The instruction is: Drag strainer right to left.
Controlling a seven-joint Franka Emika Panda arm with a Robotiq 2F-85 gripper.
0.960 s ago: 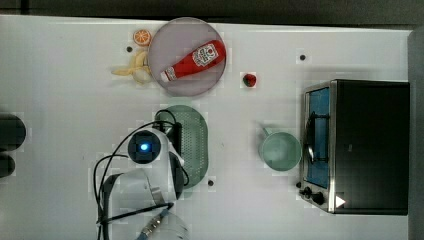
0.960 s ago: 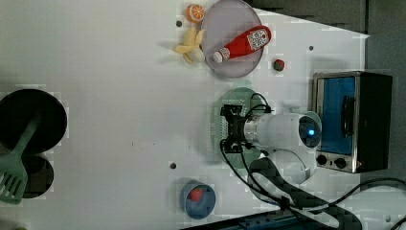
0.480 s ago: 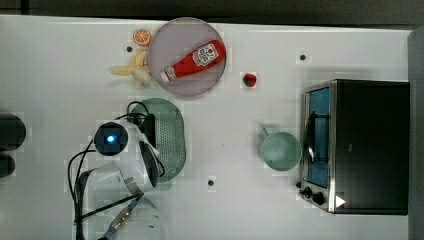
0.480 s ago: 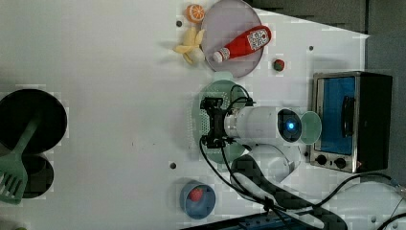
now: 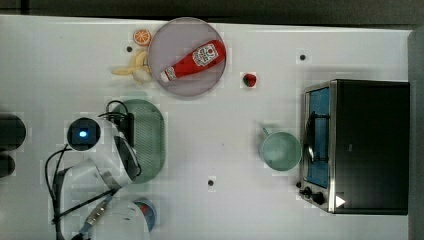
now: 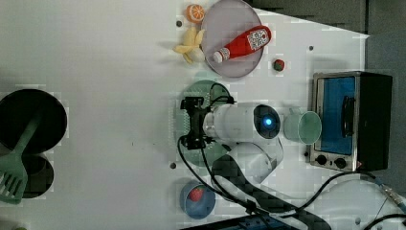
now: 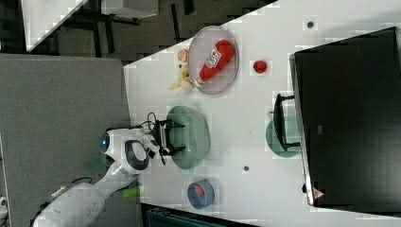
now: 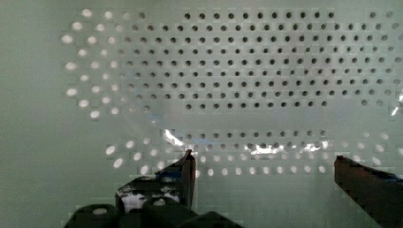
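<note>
— White tabletop [image 5: 350, 50] under everything, as I see it from my desk. What's biggest on it?

— From here, the black toaster oven [image 5: 367, 145] with the blue door, against the top view's right edge. Next down in size is the arm's white body [image 5: 107, 165], low on the top view's left, with a blue light glowing on it.

— And the strainer?

— The strainer [image 5: 150, 135] is a pale green oval lying on the table on the top view's left, just below the round grey plate [image 5: 187, 80] and well apart from the oven. My arm covers its left edge. In the wrist view its dotted basin [image 8: 247, 71] is right under the camera.

— What's the gripper doing?

— I've got the gripper [image 8: 263, 178] down inside the basin, fingers [image 8: 187, 171] spread wide with nothing between them. In the right view its black fingers [image 7: 172, 137] reach over the strainer's rim.

— Smaller things?

— A red ketchup bottle [image 5: 192, 62] lies on the plate. The green cup [image 5: 280, 150] sits just beside the oven door. A blue bowl [image 6: 196, 199] with something red in it is near the arm's base. A banana [image 5: 132, 70] and an orange slice [image 5: 142, 36] are just beside the plate, and a small strawberry [image 5: 249, 79] on its other side.
</note>
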